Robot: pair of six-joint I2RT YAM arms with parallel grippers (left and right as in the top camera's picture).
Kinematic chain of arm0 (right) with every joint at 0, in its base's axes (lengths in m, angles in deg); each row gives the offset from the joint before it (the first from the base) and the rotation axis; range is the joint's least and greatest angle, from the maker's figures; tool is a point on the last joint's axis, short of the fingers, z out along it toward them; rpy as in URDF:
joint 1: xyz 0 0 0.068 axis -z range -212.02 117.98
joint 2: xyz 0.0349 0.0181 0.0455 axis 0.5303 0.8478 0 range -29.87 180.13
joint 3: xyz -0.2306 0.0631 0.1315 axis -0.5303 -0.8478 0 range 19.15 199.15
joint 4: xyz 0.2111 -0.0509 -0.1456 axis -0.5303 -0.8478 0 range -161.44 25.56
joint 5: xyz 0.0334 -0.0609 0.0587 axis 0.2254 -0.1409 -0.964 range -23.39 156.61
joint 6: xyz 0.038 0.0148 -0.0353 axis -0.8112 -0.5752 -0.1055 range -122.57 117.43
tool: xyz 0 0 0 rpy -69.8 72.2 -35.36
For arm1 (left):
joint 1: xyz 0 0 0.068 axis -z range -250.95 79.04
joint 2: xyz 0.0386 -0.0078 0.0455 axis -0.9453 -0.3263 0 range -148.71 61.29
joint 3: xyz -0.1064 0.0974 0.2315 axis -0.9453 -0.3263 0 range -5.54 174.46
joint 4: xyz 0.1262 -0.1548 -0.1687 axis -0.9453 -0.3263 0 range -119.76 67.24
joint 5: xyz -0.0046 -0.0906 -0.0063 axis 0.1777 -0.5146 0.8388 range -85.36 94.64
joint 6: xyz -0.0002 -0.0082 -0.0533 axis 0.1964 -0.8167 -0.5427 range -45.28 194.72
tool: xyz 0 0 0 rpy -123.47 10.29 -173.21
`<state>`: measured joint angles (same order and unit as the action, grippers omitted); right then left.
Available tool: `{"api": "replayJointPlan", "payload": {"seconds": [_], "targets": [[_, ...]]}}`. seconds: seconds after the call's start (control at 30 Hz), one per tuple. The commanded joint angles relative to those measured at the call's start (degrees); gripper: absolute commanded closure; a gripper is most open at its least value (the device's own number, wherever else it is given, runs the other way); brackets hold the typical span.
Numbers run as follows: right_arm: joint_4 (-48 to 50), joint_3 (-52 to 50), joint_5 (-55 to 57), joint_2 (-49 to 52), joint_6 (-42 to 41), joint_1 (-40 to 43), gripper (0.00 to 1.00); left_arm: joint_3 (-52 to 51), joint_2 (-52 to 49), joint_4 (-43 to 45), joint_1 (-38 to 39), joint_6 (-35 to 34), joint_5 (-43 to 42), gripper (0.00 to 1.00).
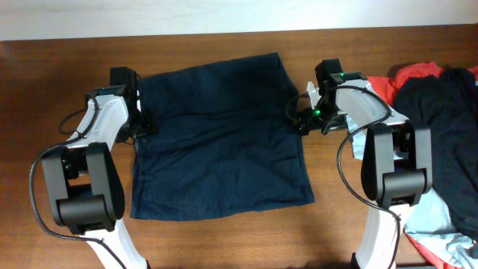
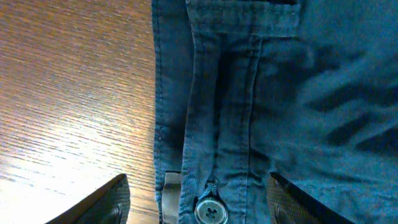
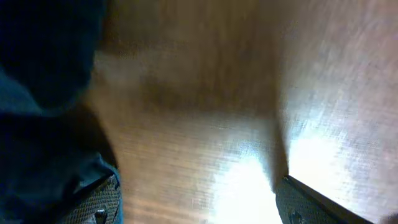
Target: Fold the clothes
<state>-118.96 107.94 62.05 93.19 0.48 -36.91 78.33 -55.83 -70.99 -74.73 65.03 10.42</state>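
Observation:
The clothes are one pair of dark navy shorts, spread flat in the middle of the wooden table. My left gripper sits low at their left edge. In the left wrist view its jaws are open and straddle the waistband, with a button between the fingers. My right gripper is at the shorts' right edge. In the right wrist view it is open over bare wood, and the navy cloth reaches only its left finger.
A heap of other garments lies at the right end of the table: red cloth, a dark piece and light blue fabric. The table's far edge runs just behind the shorts.

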Motion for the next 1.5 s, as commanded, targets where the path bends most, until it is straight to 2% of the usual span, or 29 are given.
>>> {"api": "replayJointPlan", "payload": {"seconds": [0.0,0.23,0.7,1.0,1.13,1.47], "targets": [[-1.5,-2.4,-1.5,0.0,-1.3,0.0,0.15,-0.5,-0.1,0.0,-0.1,0.1,-0.6,0.30],[-0.2,-3.5,-4.8,-0.2,-1.6,0.0,0.14,-0.5,-0.1,-0.1,-0.1,0.1,-0.6,0.30],[12.5,-12.5,-7.0,-0.1,-2.5,0.0,0.11,-0.5,-0.1,-0.4,-0.1,0.1,-0.6,0.30],[16.0,-17.4,3.1,0.1,-4.2,0.1,0.11,-0.5,-0.1,-0.9,-0.1,0.1,-0.6,0.30],[20.3,-20.4,3.3,0.1,-4.2,0.1,0.10,-0.5,-0.1,-0.9,-0.1,0.1,-0.6,0.30],[20.3,-20.5,3.3,0.2,-4.2,0.1,0.11,-0.5,-0.1,-0.9,-0.1,0.1,-0.6,0.30]]}}
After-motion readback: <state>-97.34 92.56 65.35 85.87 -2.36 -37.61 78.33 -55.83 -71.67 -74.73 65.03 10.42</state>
